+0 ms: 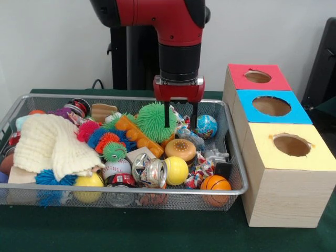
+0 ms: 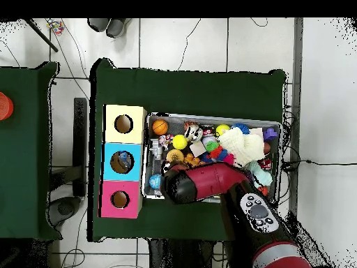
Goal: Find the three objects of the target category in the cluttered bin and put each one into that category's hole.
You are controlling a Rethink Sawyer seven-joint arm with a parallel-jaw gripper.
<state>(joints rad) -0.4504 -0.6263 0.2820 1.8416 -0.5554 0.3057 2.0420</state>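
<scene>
My gripper (image 1: 180, 116) hangs open over the right middle of the wire bin (image 1: 131, 97), with nothing between its fingers. A green spiky ball (image 1: 152, 121) sits just left of it and a small globe ball (image 1: 206, 126) just right. Below it lie a brown toy hamburger (image 1: 180, 149), a yellow ball (image 1: 177, 170) and a mini basketball (image 1: 215, 184). A baseball (image 1: 116, 168) rests near the front. In the overhead view the arm (image 2: 209, 183) hides the gripper; the basketball (image 2: 160, 126) and yellow ball (image 2: 180, 142) show in the bin (image 2: 209, 115).
Three wooden boxes stand beside the bin, with holes in a red top (image 1: 258, 76), a blue top (image 1: 271, 106) and a yellow top (image 1: 291, 144). A cream knitted cloth (image 1: 50, 144) covers the bin's left part. Small spiky toys, a metal can and wrapped candies fill the rest.
</scene>
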